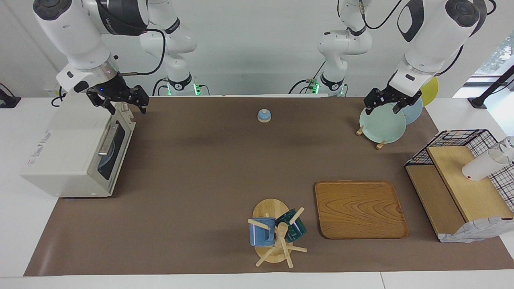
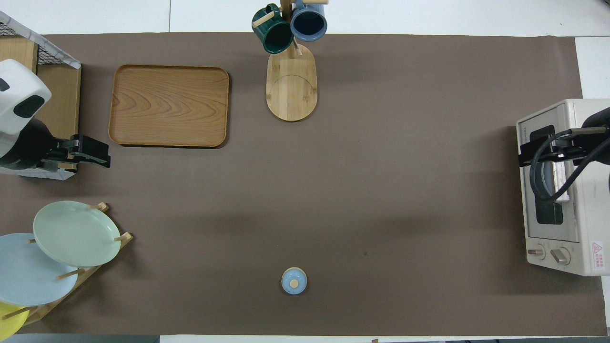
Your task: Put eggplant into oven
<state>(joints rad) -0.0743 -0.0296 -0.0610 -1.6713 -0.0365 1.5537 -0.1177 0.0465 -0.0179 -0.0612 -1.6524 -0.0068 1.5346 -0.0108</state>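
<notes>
The cream-white oven (image 1: 68, 156) (image 2: 555, 238) stands at the right arm's end of the table, its dark glass door (image 1: 110, 150) closed. A pale round shape shows dimly through the glass. The eggplant is out of view in both views. My right gripper (image 1: 120, 102) (image 2: 526, 153) hangs open in front of the middle of the oven's door, at about the height of its top, and holds nothing. Between the plate rack and the wooden tray, at the left arm's end, my left gripper (image 1: 382, 106) (image 2: 97, 152) stays open and empty.
A small blue lid (image 1: 264, 115) lies mid-table near the robots. A wooden tray (image 1: 360, 208) and a mug tree (image 1: 275, 230) with two mugs stand farther out. Plates (image 1: 381, 123) lean in a rack. A wire-mesh wooden rack (image 1: 453, 180) holds a white cup (image 1: 482, 165).
</notes>
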